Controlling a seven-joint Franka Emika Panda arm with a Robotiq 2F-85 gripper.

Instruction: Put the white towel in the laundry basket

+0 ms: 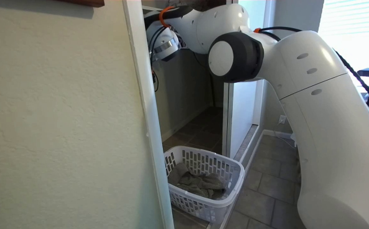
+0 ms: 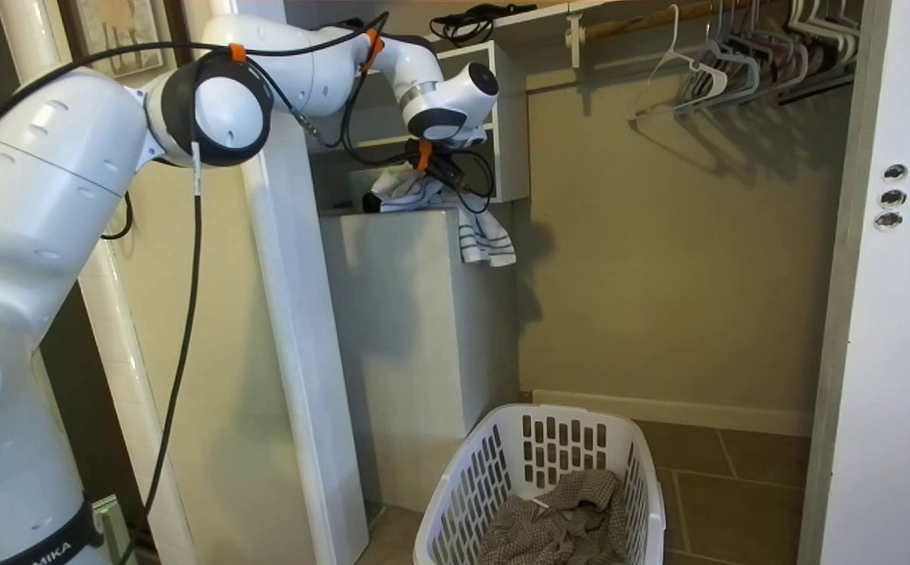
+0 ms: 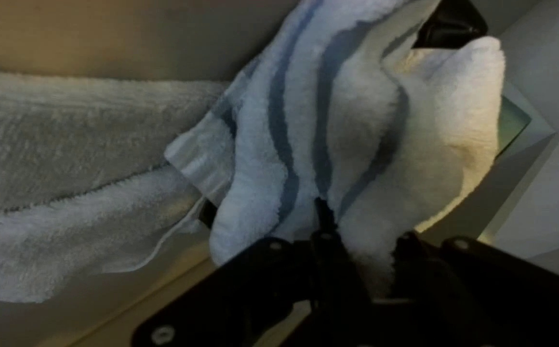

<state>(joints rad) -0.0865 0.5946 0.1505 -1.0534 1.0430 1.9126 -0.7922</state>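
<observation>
The white towel with dark stripes [image 2: 488, 239] lies on top of a pale cabinet, and one end hangs over its side edge. In the wrist view the towel [image 3: 356, 111] is bunched up, with a plain flap stretching to the left. My gripper [image 3: 364, 231] has its dark fingers partway together with towel cloth pinched between them. In an exterior view cables and the towel mostly hide the gripper; the wall and door frame hide it in the other view. The white laundry basket [image 1: 218, 211] stands on the floor below, also seen here [image 2: 620, 447], with a grey-brown cloth [image 2: 557, 526] inside.
The pale cabinet [image 2: 392, 329] stands beside the door frame [image 2: 298, 314], with a shelf unit [image 2: 511, 125] above. Hangers [image 2: 706, 78] hang from a rod at the right. A white door [image 2: 894, 353] bounds the closet's right side. Loose cables [image 2: 463, 169] surround the wrist.
</observation>
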